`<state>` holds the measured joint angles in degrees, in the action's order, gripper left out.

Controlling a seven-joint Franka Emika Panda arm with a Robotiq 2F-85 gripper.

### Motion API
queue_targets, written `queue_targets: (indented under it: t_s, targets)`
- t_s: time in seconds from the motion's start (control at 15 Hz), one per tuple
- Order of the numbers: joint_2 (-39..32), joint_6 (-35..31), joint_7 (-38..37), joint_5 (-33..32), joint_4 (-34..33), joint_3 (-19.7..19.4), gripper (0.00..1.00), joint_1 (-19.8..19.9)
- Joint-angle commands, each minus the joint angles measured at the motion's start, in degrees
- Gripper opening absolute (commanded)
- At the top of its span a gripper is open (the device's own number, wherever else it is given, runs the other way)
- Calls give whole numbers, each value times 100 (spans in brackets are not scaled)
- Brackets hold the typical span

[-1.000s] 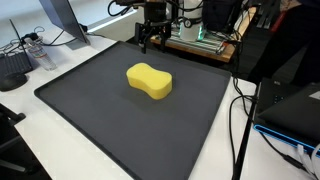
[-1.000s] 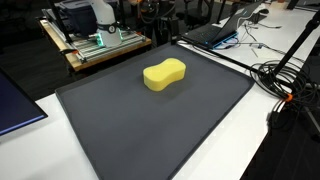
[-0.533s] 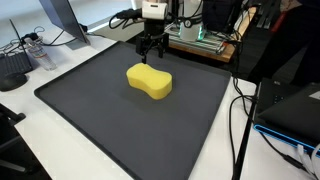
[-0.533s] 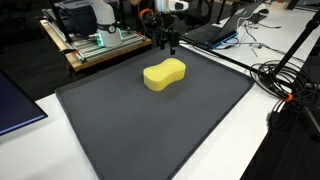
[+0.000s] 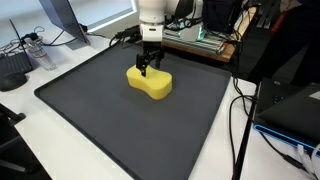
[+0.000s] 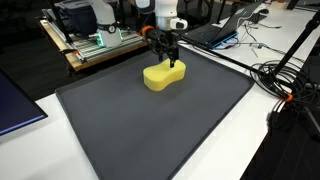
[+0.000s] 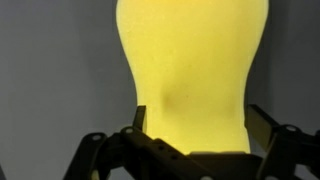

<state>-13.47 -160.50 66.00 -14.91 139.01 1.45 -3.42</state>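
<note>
In an exterior view the yellow sponge (image 5: 150,83) lies flat on a dark mat (image 5: 100,115), on the half of the mat nearer the robot. The mat covers most of a white tabletop (image 5: 40,140). The fingers (image 5: 144,67) point straight down over the sponge's far end, spread wide, with their tips at about the level of its top. A monitor (image 5: 60,20) stands behind the mat and black cables (image 5: 240,115) trail along its right edge

In an exterior view from another side, the fingers (image 6: 165,60) hang over the sponge (image 6: 163,76) at the lobe nearest the mat's (image 6: 150,125) back edge. A laptop (image 6: 215,35) sits beyond the mat and a tangle of cables (image 6: 285,80) lies at the right

In the wrist view the sponge (image 7: 190,60) fills the middle, its near end sitting between the two fingers (image 7: 139,118). They stand fully apart, one on each side of it, and grip nothing; whether the pads touch the foam cannot be told
</note>
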Motion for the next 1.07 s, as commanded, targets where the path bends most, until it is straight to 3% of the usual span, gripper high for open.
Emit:
queue_targets:
  t_s: [0.0, 0.2, 1.0]
  targets:
    - [-304, -50, 273, -409, -238, 38, 100, 195]
    - [-429, -21, 428, -523, -354, 56, 100, 273]
    - [-870, 514, 1339, 56, -787, 601, 100, 716]
